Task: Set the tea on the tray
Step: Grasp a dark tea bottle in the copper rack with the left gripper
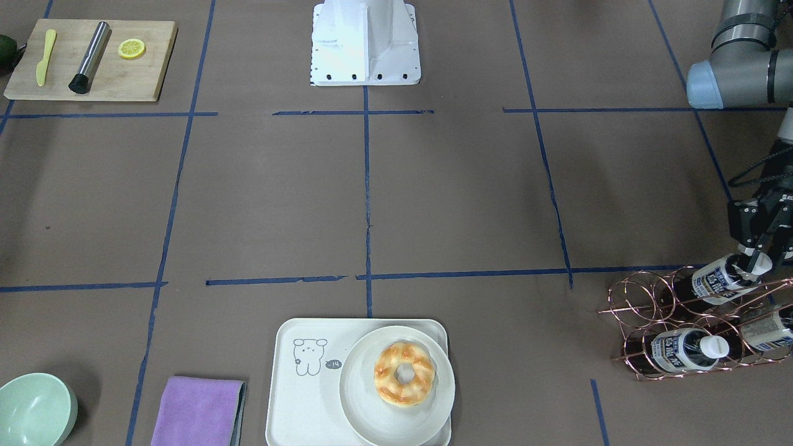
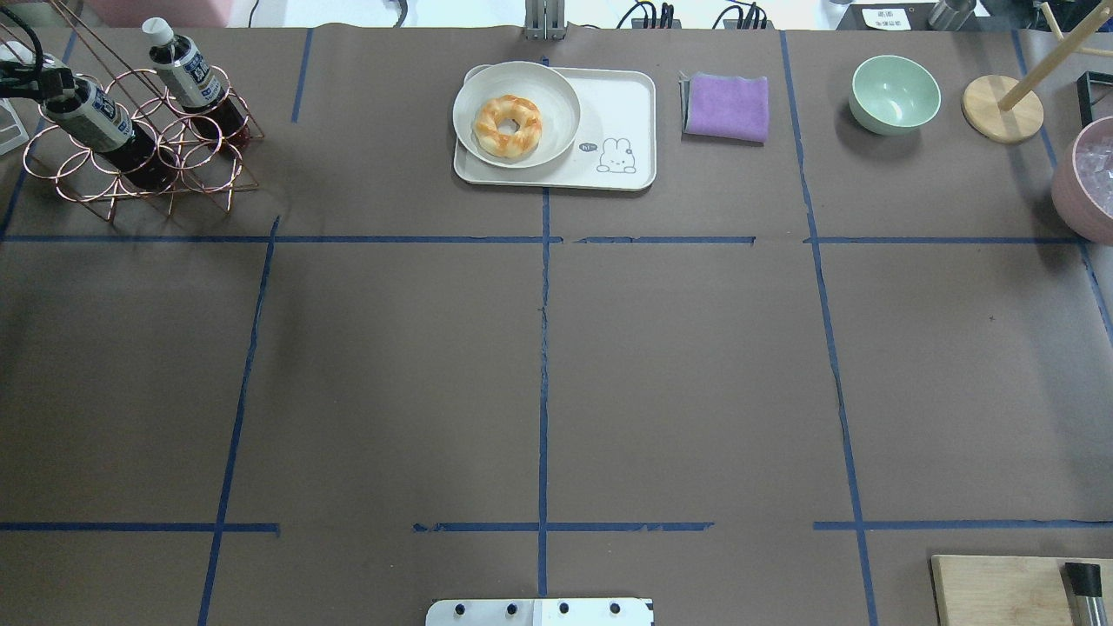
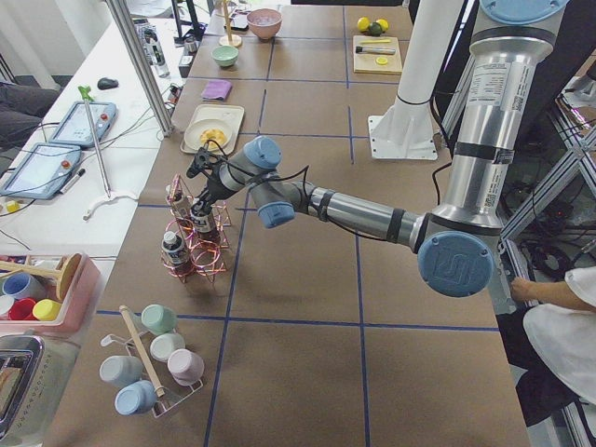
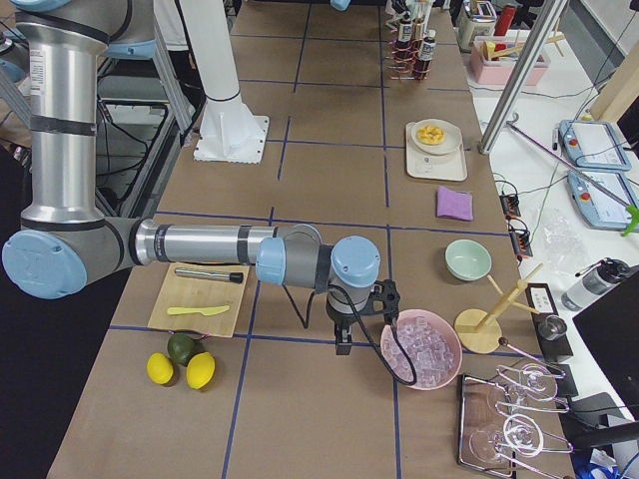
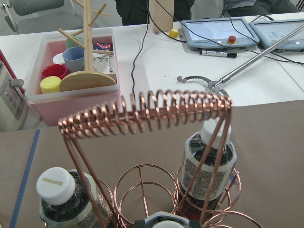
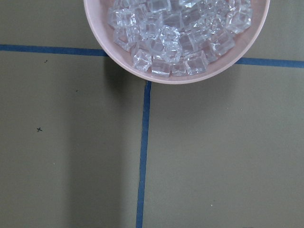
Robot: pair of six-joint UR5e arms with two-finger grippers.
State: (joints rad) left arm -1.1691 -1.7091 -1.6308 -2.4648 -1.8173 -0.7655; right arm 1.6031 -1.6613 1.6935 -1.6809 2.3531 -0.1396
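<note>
Three tea bottles lie in a copper wire rack point(image 1: 644, 297) on the table's far left side. My left gripper point(image 1: 759, 260) is shut on the white cap of the upper tea bottle point(image 1: 718, 280), which still rests in the rack; it also shows in the overhead view point(image 2: 91, 117). Two other bottles point(image 1: 681, 350) point(image 1: 768, 328) lie beside and below it. The cream tray point(image 1: 297, 396) with the bear drawing holds a round plate point(image 1: 365, 402) with a doughnut point(image 1: 404, 374). My right gripper point(image 4: 344, 339) shows only in the exterior right view, and it is open.
A purple cloth point(image 1: 198, 409) and a green bowl point(image 1: 34, 409) lie beside the tray. A wooden board point(image 1: 93, 59) holds a knife, a muddler and a lemon slice. A pink bowl of ice point(image 6: 175, 38) sits under the right wrist. A wooden mug stand point(image 2: 1000, 104) stands nearby.
</note>
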